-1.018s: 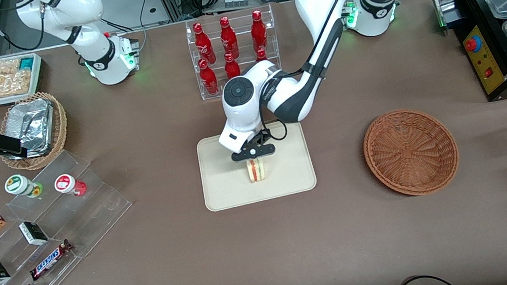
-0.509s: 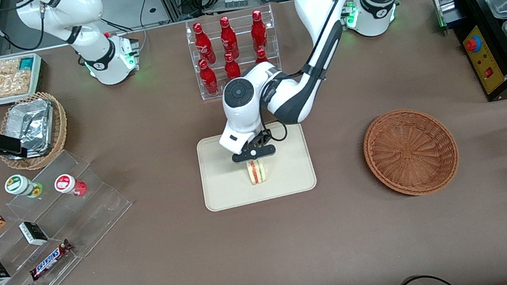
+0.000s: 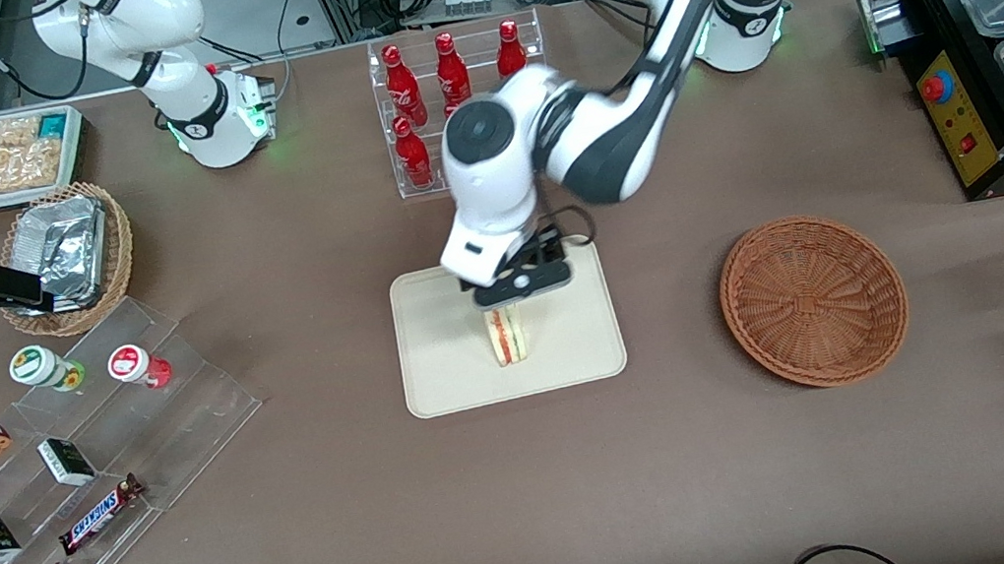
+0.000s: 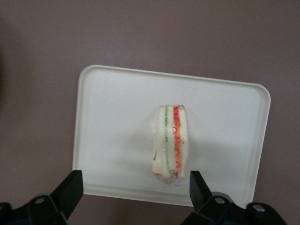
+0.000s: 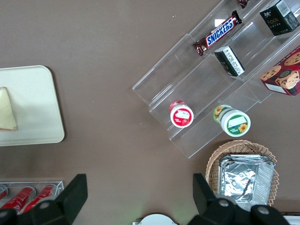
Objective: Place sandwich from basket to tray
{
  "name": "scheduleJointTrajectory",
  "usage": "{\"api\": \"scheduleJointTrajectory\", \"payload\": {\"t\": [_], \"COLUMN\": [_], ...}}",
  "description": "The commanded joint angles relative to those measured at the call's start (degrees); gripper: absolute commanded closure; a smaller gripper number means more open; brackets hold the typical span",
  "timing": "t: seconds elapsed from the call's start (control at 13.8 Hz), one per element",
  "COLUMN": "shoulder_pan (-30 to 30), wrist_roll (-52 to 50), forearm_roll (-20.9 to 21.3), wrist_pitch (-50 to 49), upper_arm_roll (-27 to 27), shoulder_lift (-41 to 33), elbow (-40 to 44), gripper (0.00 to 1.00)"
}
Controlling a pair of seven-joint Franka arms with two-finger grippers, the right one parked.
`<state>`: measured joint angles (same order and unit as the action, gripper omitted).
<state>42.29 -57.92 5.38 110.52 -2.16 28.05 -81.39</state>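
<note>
Claw (image 3: 518,291) is hanging wide open and empty above the sandwich (image 3: 506,337), which is standing on edge near the middle of the tray (image 3: 436,371), well apart from the basket (image 3: 813,300); withdrawing should proceed straight upward, avoiding tipping the wedge

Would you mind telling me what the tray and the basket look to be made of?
The tray looks like smooth matte cream plastic: even colour, rounded corners, a moulded low rim. The basket looks like woven reddish-brown wicker, with visible radiating strands. The gripper hovers open above the sandwich, which stands on the tray.
</note>
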Motion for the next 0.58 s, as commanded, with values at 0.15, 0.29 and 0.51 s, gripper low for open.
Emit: {"api": "scheduleJointTrajectory", "payload": {"t": [0.15,0.29,0.51], "shoulder_pan": [0.4,0.4,0.4], "wrist_roll": [7.8,14.9,26.9], "forearm_roll": [-3.2,-3.9,-4.0], "wrist_pitch": [-10.7,-16.6,-19.1], "upper_arm_roll": [10.5,14.9,22.6], "shoulder_lift": [-14.6,-18.7,-23.4], "elbow": [-6.0,-7.1,-9.8], "gripper": [0.00,0.00,0.00]}}
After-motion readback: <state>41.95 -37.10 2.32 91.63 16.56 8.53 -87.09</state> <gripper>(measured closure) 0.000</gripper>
